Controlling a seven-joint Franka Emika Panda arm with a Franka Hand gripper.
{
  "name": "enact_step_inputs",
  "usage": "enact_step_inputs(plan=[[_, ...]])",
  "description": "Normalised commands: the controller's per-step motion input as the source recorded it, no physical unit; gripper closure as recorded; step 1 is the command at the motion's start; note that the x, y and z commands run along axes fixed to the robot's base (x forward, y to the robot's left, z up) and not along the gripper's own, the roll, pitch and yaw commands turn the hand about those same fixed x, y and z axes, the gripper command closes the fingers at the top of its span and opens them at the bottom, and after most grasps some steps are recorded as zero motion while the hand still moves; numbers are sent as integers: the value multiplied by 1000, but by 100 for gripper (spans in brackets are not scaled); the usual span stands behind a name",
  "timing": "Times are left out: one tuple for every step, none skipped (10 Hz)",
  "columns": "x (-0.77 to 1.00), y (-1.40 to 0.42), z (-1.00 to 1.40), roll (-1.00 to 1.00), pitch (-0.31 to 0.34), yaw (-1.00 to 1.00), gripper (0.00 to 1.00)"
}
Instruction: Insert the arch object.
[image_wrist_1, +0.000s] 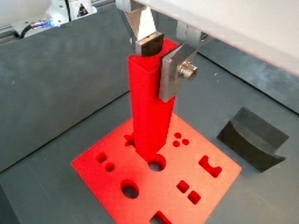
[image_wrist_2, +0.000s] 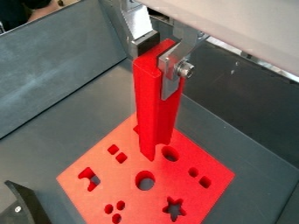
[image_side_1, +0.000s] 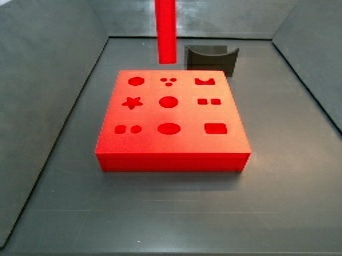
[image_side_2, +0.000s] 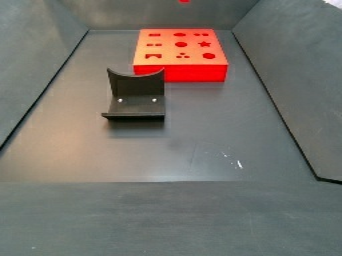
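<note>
Going by a side view, far middle: the red pole (image_side_1: 166, 30) rises out of frame over the middle of the red board's far edge. Whether the pole's foot touches the board or hangs just above it, cannot tell. The gripper (image_wrist_1: 158, 61) is at the pole's top in both wrist views, silver fingers (image_wrist_2: 176, 70) clenched on the pole from either side; the gripper itself is out of both side views.

Middle: the board lies flat on the grey floor, and all the shaped holes that show look empty.

Far right: the black curved piece sits on the floor just beyond the board's far-right corner, close beside it and not in any hole, ungrasped. It also shows in a wrist view (image_wrist_1: 254, 138).

Progress: insertion not started. Judged left to do: keep hold of the pole, align it with the matching hole, push it in.
</note>
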Motion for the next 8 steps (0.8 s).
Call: enact_step_inputs(plan=[[143, 143, 0, -56, 50, 0, 100], [646, 369, -20, -91, 169, -291, 100], [629, 294, -23, -79, 87, -511, 100], [571, 294, -66, -59, 50, -597, 100], [537, 294, -106, -40, 33, -640, 100], [503, 291, -146, -19, 27, -671, 100], [463, 289, -189, 0, 26, -700, 100], [449, 289, -194, 0, 24, -709, 100]])
